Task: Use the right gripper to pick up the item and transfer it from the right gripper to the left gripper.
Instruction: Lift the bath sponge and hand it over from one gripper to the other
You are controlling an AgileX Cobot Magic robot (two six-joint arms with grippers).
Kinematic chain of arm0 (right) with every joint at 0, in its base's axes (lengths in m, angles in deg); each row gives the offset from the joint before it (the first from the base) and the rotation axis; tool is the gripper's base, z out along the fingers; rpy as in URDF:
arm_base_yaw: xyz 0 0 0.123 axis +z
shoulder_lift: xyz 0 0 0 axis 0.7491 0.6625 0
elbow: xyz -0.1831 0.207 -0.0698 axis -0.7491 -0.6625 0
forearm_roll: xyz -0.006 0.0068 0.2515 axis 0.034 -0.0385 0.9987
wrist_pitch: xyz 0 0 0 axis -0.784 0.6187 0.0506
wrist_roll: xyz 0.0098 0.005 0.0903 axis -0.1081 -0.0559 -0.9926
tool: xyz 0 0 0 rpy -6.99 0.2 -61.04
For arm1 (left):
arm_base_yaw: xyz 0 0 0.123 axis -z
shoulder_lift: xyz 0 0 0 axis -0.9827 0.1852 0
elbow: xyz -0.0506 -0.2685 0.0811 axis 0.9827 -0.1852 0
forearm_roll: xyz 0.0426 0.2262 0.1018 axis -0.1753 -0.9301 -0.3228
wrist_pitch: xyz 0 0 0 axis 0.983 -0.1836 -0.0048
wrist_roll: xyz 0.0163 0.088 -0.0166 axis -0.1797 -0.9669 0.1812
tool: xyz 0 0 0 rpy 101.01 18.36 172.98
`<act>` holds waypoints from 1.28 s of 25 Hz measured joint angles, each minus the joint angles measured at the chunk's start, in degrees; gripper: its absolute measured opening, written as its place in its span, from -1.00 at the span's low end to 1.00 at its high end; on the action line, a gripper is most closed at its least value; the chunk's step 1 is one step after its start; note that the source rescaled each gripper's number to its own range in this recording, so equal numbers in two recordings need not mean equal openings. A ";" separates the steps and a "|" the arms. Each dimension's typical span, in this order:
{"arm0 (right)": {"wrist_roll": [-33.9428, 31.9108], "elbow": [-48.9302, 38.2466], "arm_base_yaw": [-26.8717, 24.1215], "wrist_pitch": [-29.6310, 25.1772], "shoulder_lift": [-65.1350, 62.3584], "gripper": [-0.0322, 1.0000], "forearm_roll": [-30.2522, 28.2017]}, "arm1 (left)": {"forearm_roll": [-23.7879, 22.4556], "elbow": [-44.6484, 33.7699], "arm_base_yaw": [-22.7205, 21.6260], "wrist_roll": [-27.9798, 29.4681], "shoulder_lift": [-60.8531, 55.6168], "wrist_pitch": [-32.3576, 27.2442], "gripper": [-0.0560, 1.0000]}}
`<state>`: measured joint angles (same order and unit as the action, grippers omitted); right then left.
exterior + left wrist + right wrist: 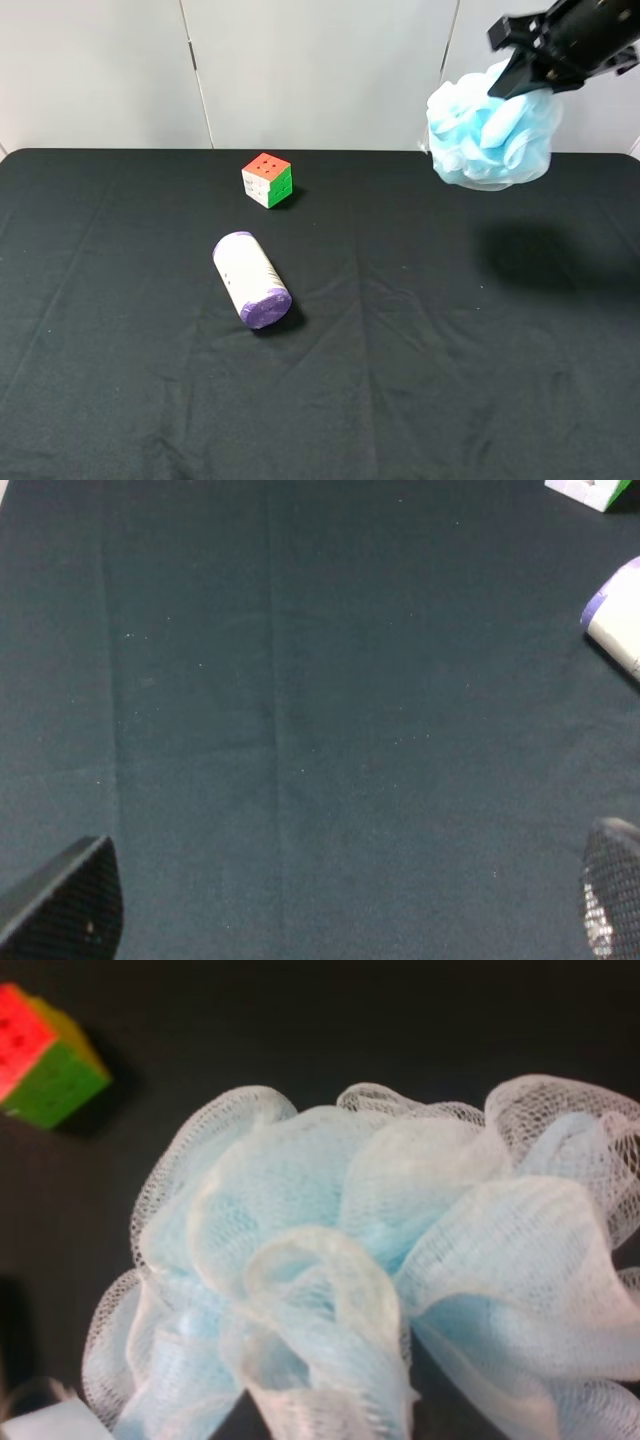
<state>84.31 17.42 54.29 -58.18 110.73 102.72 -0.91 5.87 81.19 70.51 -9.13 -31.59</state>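
Overhead view: the right end effector [522,80] is reaching in from the upper right of the frame, and its black fingers are pinching the top of the bath pouf [490,140]. The jaws are closing into the mesh, with the ruffles bulging out on either side of them. The light blue pouf is hanging clear of the desk [400,380] in the upper right of the frame, in front of the pale back wall. It is casting a soft shadow on the black cloth below it.

Right wrist view: the pouf [380,1260] is filling most of the frame, with layers of netting folded over one another. The fingers themselves are hidden under the ruffles here. The puzzle cube [45,1060] is showing at the upper left, red and green faces up.

Left wrist view: the left end effector [338,898] is hovering over bare black cloth. Its two fingertips [65,900] are sitting at the lower corners of the frame, spread wide, with nothing between them. This arm is not appearing in the overhead view.

The cube is resting upper centre in the overhead view. The white cylinder [251,279] is lying on its side just below it, apart from it, with the purple cap pointing toward the lower edge. Both are lying well away from the pouf.
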 joint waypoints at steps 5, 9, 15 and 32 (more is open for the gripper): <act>0.00 0.00 0.00 -4.53 -5.07 -0.84 0.32 | 0.00 0.00 0.00 0.00 0.00 0.00 0.79; 0.00 0.00 0.00 -8.05 -6.91 -0.85 2.70 | 1.78 0.00 0.00 0.00 0.00 0.00 0.79; 0.83 -0.11 0.85 -13.11 -7.27 -0.87 7.37 | 2.20 0.00 0.00 0.00 0.00 0.11 0.79; -0.18 -0.28 16.65 -7.68 -5.89 -0.87 9.94 | 22.39 5.67 4.60 -29.97 35.31 20.69 0.79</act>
<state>84.13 17.14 70.94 -65.86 104.84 112.66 21.48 11.54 85.79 40.54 26.18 -10.89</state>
